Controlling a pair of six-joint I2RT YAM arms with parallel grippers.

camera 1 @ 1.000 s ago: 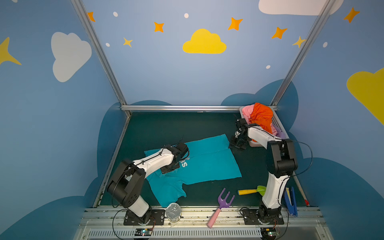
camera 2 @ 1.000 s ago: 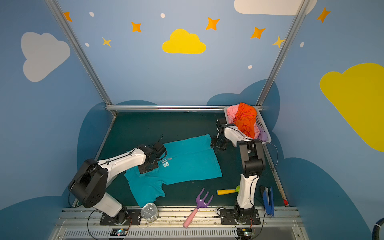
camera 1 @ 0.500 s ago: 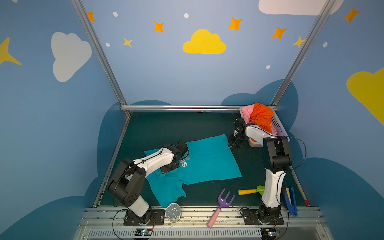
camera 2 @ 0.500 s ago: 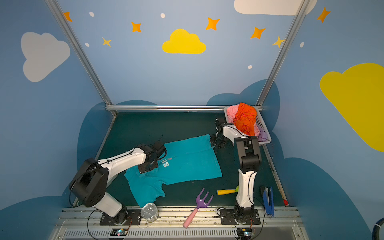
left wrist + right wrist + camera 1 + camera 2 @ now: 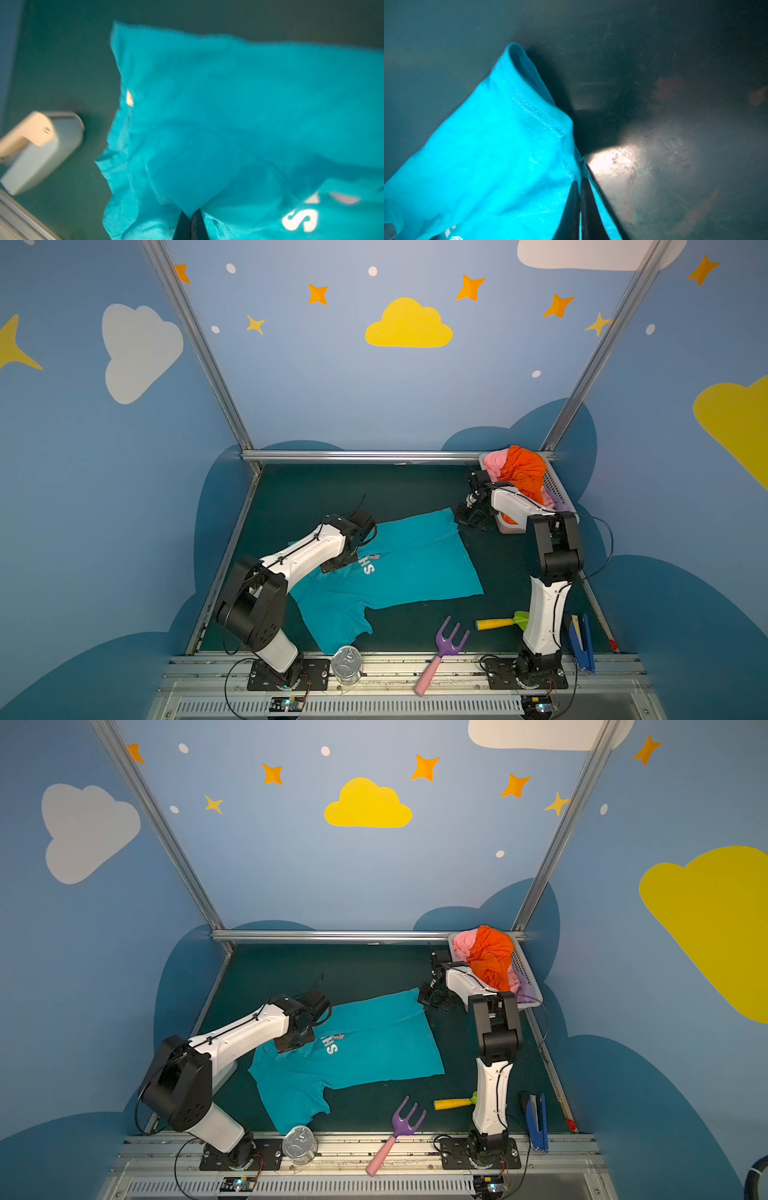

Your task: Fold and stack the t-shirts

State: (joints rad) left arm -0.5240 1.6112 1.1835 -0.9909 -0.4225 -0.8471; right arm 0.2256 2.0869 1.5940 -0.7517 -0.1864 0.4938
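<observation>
Right wrist view shows the right gripper (image 5: 580,185) pinching a hem corner of the teal shirt (image 5: 488,155), which lies spread on the table (image 5: 332,497). The left gripper (image 5: 190,214) pinches cloth near its print. Such thin bites may slip if the arms tug unevenly, crumpling the shirt.

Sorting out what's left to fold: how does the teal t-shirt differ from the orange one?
The teal t-shirt lies spread on the mat; the orange t-shirt sits bunched in the white basket. Teal carries a white print; orange shows none. The left gripper and right gripper pinch teal; neither holds orange. Both are unfolded cloth.
</observation>
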